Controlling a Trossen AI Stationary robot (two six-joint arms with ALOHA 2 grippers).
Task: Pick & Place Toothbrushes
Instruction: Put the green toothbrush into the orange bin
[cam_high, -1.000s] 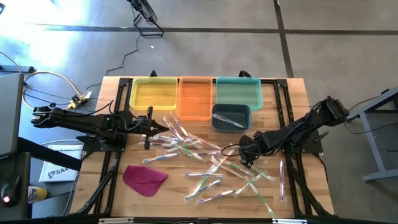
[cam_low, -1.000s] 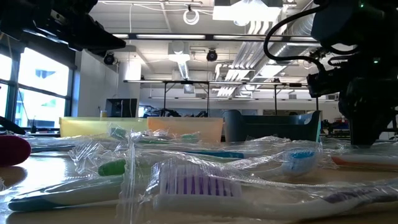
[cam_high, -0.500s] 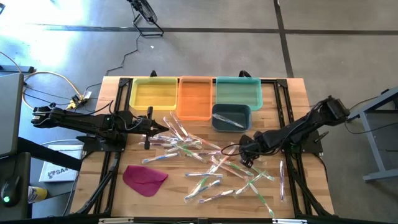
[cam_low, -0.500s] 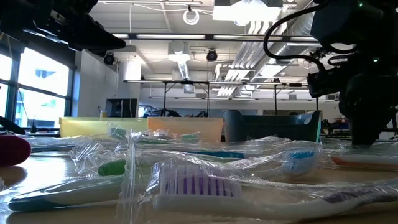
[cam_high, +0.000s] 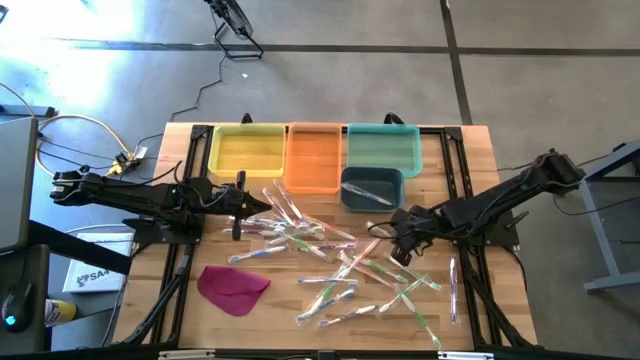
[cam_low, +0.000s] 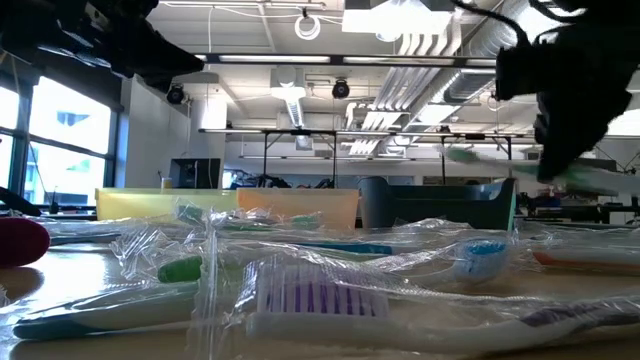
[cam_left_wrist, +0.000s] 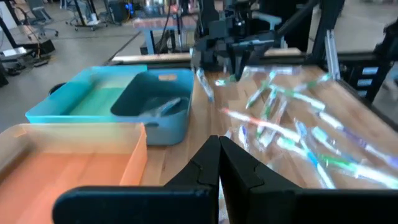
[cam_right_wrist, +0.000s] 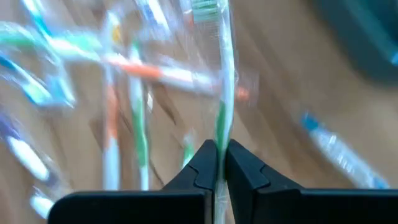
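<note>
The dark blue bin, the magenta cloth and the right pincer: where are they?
dark blue bin (cam_high: 372, 190): high view, its inside floor.
magenta cloth (cam_high: 232, 286): high view, its middle.
right pincer (cam_high: 399, 231): high view, between its fingertips.

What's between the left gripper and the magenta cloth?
Wrapped toothbrushes, as the high view shows: left gripper hovers above the table; magenta cloth lies nearer the front edge.

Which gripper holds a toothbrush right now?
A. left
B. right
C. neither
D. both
B: the right gripper is shut on a green-handled toothbrush lifted off the table, while the left gripper is shut on nothing near the bins.
</note>
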